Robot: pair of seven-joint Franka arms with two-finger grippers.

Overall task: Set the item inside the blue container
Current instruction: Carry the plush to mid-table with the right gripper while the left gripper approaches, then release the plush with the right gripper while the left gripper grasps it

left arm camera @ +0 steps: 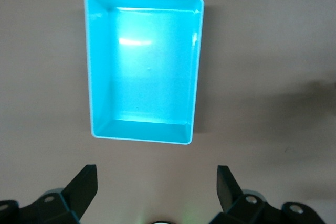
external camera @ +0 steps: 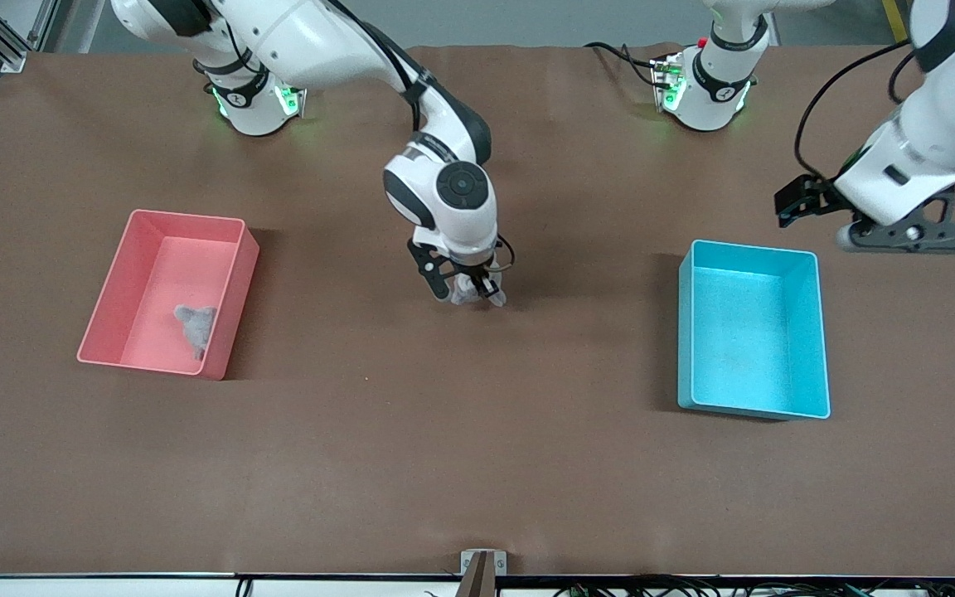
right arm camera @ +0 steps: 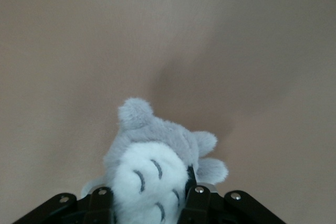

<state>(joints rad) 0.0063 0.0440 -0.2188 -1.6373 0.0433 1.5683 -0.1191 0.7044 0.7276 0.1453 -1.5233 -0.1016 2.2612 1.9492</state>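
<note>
A small grey and white plush toy (external camera: 467, 292) (right arm camera: 152, 156) is held low at the table's middle, between the two bins. My right gripper (external camera: 471, 286) (right arm camera: 147, 199) is shut on it, with a finger pressed on each side of its white belly. Whether the toy rests on the table or hangs just above it, I cannot tell. The light-blue container (external camera: 749, 247) (left arm camera: 143, 66) stands toward the left arm's end of the table and has nothing in it. My left gripper (external camera: 913, 238) (left arm camera: 155, 182) hangs open and holds nothing, over the brown table beside the container's farther corner.
A pink bin (external camera: 187, 219) of the same size stands toward the right arm's end, with a second grey plush toy (external camera: 196, 325) lying in it. A small bracket (external camera: 482, 564) sits at the table's nearest edge. Brown table surface lies between the bins.
</note>
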